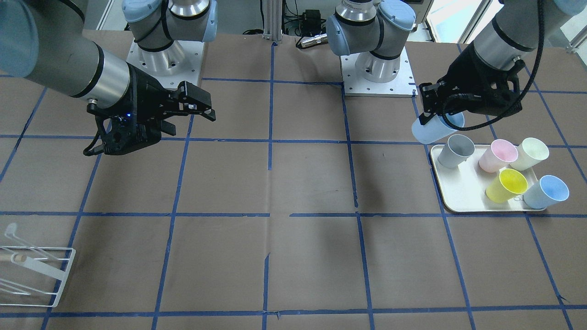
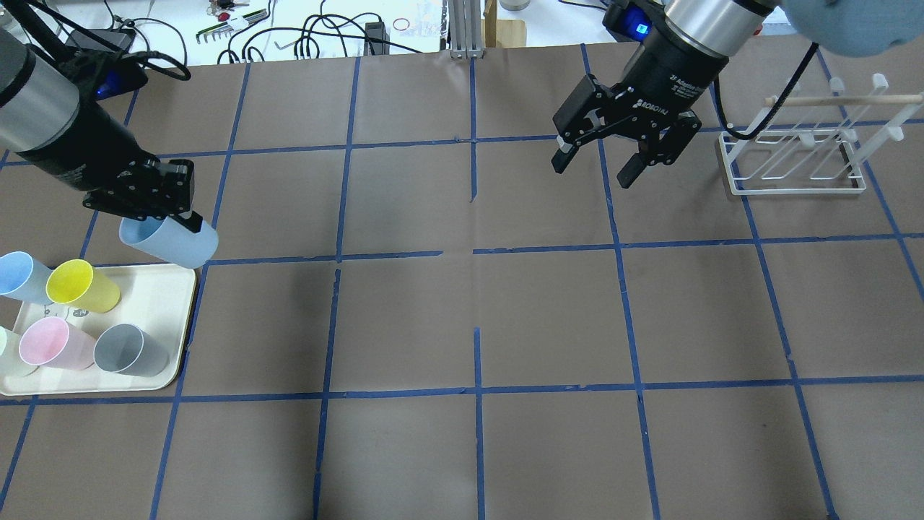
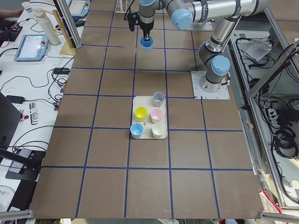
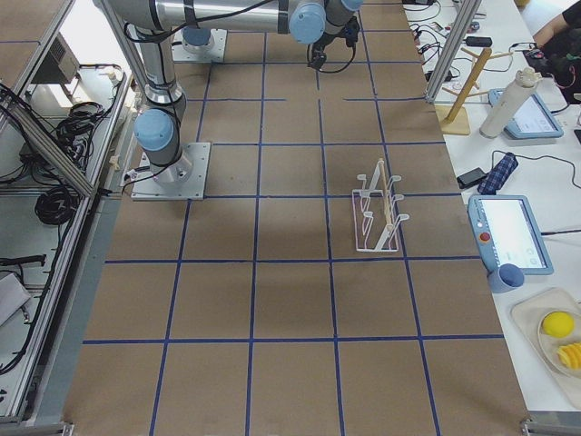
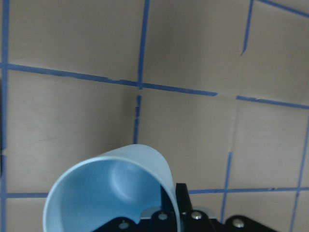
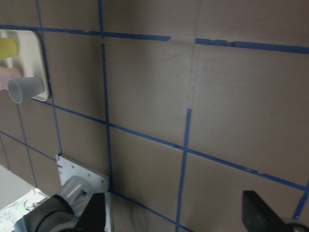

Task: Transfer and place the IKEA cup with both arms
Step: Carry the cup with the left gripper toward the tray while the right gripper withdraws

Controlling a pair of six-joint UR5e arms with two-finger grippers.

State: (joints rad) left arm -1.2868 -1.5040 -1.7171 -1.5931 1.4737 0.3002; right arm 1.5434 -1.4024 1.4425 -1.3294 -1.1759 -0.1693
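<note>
Since the left gripper (image 2: 170, 217) is clamped on the blue cup (image 2: 173, 244), pinching the wall at the rim, you already have the cup off the tray (image 2: 184, 310). It hangs just beyond the tray's corner on the centre side and looks clear of the table (image 2: 476, 310).

The cup lies tipped over, close to level. Its long axis runs roughly along the table, mouth back toward the left arm, closed bottom aimed at the table's middle. That matters for you, because the right gripper (image 2: 598, 167) sits well apart on the other side, past the centre line and a bit farther from the robot than the cup.

The right gripper's jaws are spread wide and hold nothing. It hangs near the white rack (image 2: 790, 189), fingers angled down toward the middle.

So the bottom end is the free end facing the receiving arm. My guess is the handover wants both arms closing on the middle, with the right one taking the cup's body below the left's fingers.

Don't confuse it with the second blue cup (image 2: 18, 274) on the tray.
</note>
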